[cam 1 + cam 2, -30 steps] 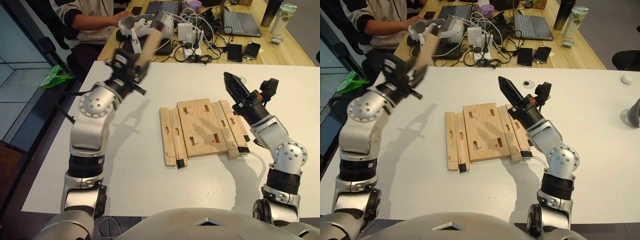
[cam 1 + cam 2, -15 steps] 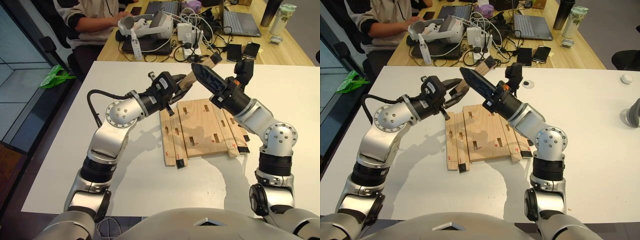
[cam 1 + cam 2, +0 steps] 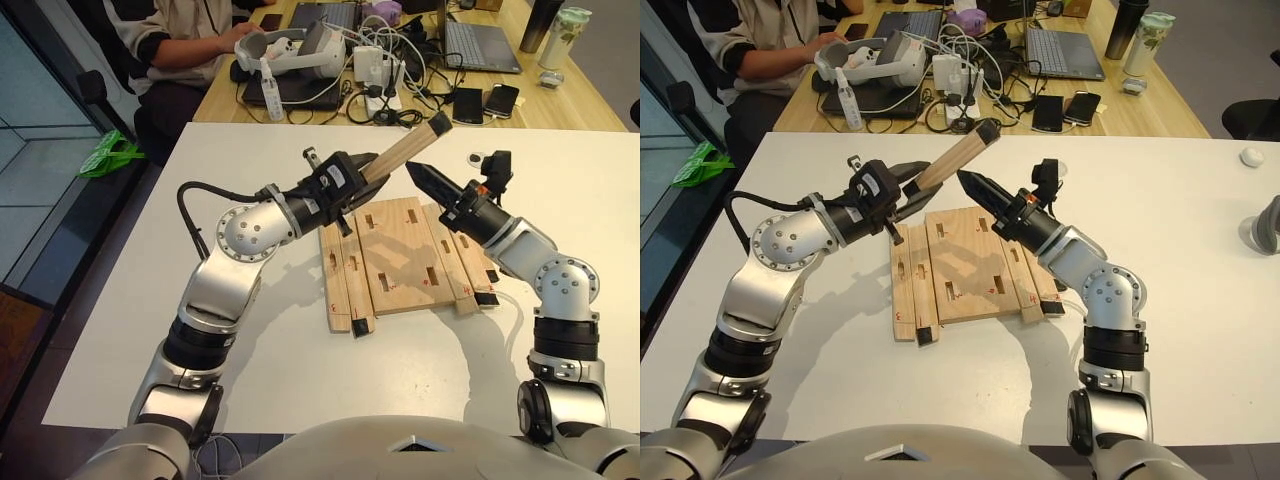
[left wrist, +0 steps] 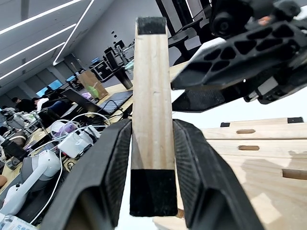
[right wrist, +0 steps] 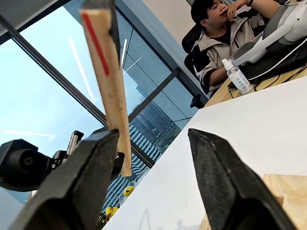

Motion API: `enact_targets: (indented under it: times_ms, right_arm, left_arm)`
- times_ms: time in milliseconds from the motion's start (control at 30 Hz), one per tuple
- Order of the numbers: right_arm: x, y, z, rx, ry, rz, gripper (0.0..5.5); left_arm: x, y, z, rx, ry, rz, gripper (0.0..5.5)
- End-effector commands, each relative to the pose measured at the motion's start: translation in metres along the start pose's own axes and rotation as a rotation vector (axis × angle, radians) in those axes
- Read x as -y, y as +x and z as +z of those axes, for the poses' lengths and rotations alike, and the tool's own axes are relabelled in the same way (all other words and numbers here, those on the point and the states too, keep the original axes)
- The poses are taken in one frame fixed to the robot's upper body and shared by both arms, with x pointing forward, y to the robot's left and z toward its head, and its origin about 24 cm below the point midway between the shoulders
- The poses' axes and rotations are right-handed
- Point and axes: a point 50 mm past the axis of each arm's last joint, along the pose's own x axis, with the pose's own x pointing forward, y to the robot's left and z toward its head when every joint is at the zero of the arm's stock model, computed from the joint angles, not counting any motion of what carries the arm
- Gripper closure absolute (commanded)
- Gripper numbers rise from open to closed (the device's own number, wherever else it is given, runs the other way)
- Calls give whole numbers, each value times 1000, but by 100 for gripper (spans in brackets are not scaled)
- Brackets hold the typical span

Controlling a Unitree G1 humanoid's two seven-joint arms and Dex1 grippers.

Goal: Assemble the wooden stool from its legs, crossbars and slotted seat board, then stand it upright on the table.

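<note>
The left claw (image 3: 358, 180) is clenched tight around a wooden leg (image 3: 410, 145) with a black tip. It holds the leg up in the air over the flat wooden pieces (image 3: 400, 250), which lie side by side on the white surface (image 3: 300, 370). The right claw (image 3: 416, 171) is open with nothing in it, close to the leg's top end, and the tiny red marks (image 3: 333, 305) on the wood are too small to read.

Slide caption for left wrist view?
Left tool clamps a black-tipped wooden leg; open right tool hovers beside it above the stool parts.
</note>
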Motion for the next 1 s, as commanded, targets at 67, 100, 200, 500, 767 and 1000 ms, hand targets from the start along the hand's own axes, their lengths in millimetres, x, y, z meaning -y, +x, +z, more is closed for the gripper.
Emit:
enact_targets:
  times_ms: [67, 100, 200, 500, 767, 1000]
  right_arm:
    - [-10, 4, 21, 61, -30, 71, 282]
    - [-11, 3, 22, 57, -30, 88, 282]
    - [-14, 1, 23, 48, -26, 115, 282]
    - [-19, 1, 24, 33, -25, 162, 282]
    - [-28, -1, 12, -94, -182, 194, 282]
    - [-25, 9, 15, -80, -318, 134, 282]
  left_arm:
    - [8, 1, -1, -3, -1, -44, 421]
    - [7, 0, -1, -4, -1, -40, 421]
    - [8, 1, -2, -6, -1, -38, 421]
    - [12, 2, -2, -4, 6, -53, 421]
    - [10, 2, -4, -15, 13, -53, 421]
    - [11, 3, -3, -13, 14, -59, 421]
